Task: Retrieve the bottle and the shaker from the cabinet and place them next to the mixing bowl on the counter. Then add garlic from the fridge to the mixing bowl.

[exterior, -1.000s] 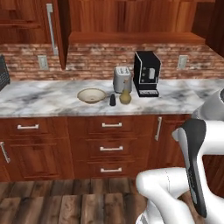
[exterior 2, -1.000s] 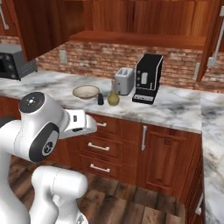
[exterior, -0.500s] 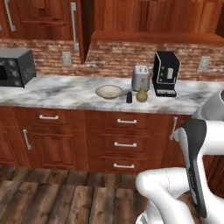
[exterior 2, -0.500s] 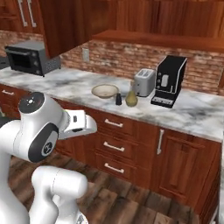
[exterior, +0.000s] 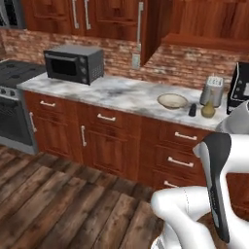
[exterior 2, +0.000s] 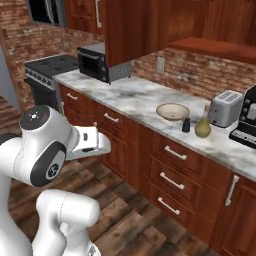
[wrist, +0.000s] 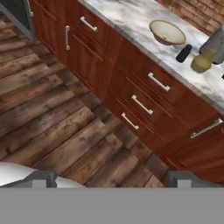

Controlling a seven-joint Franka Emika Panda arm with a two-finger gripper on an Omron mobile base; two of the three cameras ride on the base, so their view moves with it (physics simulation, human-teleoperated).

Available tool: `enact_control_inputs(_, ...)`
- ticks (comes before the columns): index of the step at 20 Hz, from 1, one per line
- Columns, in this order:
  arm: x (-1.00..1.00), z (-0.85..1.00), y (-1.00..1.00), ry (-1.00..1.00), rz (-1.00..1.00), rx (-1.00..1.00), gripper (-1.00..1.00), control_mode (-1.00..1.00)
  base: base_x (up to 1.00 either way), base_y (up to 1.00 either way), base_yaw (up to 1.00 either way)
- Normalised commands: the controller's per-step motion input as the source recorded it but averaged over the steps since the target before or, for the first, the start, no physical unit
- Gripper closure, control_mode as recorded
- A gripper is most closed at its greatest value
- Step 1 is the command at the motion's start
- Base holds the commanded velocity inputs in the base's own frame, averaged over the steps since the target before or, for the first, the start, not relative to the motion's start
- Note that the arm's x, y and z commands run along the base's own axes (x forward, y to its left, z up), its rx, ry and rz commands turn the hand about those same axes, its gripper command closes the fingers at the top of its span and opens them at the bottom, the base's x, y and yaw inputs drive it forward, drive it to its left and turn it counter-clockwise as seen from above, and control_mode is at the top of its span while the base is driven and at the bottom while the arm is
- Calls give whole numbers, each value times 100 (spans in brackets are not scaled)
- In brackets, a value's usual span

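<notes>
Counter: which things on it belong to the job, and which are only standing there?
Job: bowl, shaker, bottle.
Only standing there: toaster, microwave, coffee machine.

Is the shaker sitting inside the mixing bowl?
No, the shaker stands on the counter beside the mixing bowl, next to the bottle.

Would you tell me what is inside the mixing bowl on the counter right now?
The mixing bowl shows only its bare cream inside, with no garlic in it. The shaker and bottle stand beside it on the counter, not inside.
</notes>
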Motion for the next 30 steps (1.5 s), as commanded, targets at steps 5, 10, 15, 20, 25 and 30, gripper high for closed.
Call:
enact_control_inputs(5, 0, 0, 0, 0, 0, 0, -100, 100, 0, 16, 70)
enact_control_inputs(10, 0, 0, 0, 0, 0, 0, -100, 100, 0, 15, 73)
enact_control_inputs(15, 0, 0, 0, 0, 0, 0, -100, 100, 0, 16, 73)
enact_control_inputs(20, 0, 0, 0, 0, 0, 0, -100, 100, 13, 9, 55)
enact_control_inputs(25, 0, 0, 0, 0, 0, 0, -100, 100, 72, 0, 19)
enact_control_inputs(30, 0, 0, 0, 0, 0, 0, -100, 100, 87, -2, 8)
